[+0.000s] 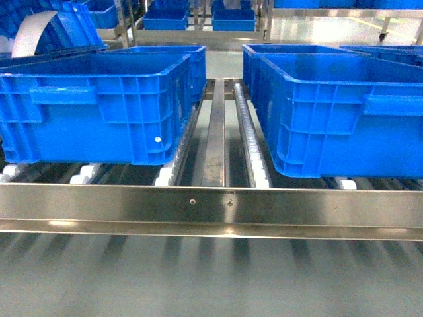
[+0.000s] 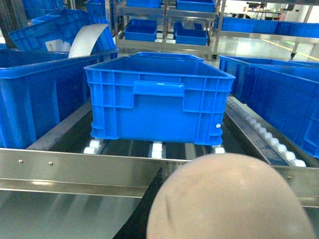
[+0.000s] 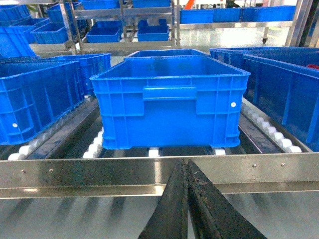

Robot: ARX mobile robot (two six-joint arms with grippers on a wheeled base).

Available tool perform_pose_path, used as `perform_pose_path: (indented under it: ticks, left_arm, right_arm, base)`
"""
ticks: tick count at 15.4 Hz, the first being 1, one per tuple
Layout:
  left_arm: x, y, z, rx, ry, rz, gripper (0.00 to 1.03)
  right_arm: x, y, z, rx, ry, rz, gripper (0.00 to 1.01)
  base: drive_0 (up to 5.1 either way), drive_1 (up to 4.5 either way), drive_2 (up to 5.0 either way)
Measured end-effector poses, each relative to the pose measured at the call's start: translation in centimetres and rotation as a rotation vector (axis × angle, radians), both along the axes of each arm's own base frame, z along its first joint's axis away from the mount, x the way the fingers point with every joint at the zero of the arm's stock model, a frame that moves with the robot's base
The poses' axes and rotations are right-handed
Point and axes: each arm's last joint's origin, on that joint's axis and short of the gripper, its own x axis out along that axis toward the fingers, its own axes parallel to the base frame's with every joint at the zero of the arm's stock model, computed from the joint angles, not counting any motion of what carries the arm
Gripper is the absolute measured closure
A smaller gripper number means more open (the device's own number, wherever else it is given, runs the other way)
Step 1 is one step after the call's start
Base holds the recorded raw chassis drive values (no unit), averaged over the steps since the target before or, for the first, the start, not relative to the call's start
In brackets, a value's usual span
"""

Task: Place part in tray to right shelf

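Note:
The part (image 2: 232,199) fills the bottom of the left wrist view as a pale beige rounded shape, hanging over the steel surface. My left gripper (image 2: 187,172) is shut on it. Only one black finger (image 2: 149,204) shows along its left edge; the other is hidden behind the part. My right gripper (image 3: 187,164) is shut with nothing between its dark fingers, its tips reaching the steel front rail (image 3: 99,172). The part is out of view in the right wrist and head views. Neither gripper appears in the head view.
Large blue crates (image 1: 99,105) (image 1: 344,112) stand left and right on roller tracks behind the steel rail (image 1: 211,205), with a gap of rollers (image 1: 251,139) between them. A pale curved sheet (image 2: 87,40) sticks out of a crate at far left. More racks with crates stand behind.

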Motion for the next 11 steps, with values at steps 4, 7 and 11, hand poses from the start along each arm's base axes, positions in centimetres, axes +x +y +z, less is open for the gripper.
perform_pose_path:
  ticks: [4, 7, 11]
  left_arm:
    - [0.0, 0.0, 0.0, 0.0, 0.0, 0.0, 0.91]
    - [0.0, 0.0, 0.0, 0.0, 0.0, 0.0, 0.91]
    - [0.0, 0.0, 0.0, 0.0, 0.0, 0.0, 0.91]
  right_arm:
    - [0.0, 0.0, 0.0, 0.0, 0.0, 0.0, 0.99]
    - [0.0, 0.0, 0.0, 0.0, 0.0, 0.0, 0.99]
    - [0.0, 0.0, 0.0, 0.0, 0.0, 0.0, 0.73]
  base:
    - [0.0, 0.0, 0.0]
    - [0.0, 0.0, 0.0]
    - [0.0, 0.0, 0.0]
